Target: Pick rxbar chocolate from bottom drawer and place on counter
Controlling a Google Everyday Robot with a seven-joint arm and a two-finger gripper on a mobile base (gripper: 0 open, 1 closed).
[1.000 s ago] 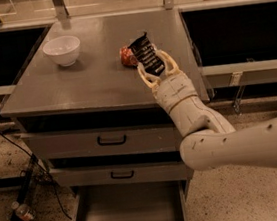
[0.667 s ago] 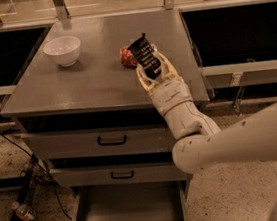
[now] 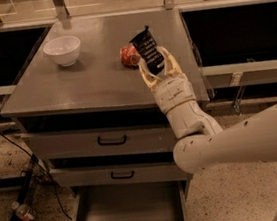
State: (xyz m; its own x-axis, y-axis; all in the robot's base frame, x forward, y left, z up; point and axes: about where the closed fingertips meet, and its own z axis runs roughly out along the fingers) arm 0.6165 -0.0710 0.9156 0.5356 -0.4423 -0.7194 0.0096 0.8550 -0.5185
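Against the frame a second back, you'll see little change: the gripper (image 3: 157, 66) still clamps the rxbar chocolate (image 3: 145, 46) over the counter (image 3: 90, 83), near its right edge. Only the pale arm (image 3: 243, 140) behind it has shifted a little.

Hidden: the bar's lower end sits between the fingers, and its lettering is unreadable. The red can (image 3: 128, 56) is partly behind the bar. The bottom drawer (image 3: 130, 209) stands open, its front cut off by the frame.

The bar rises tilted, up and left out of the gripper. You can't tell whether it touches the counter. A white bowl (image 3: 62, 50) sits near the back left corner.
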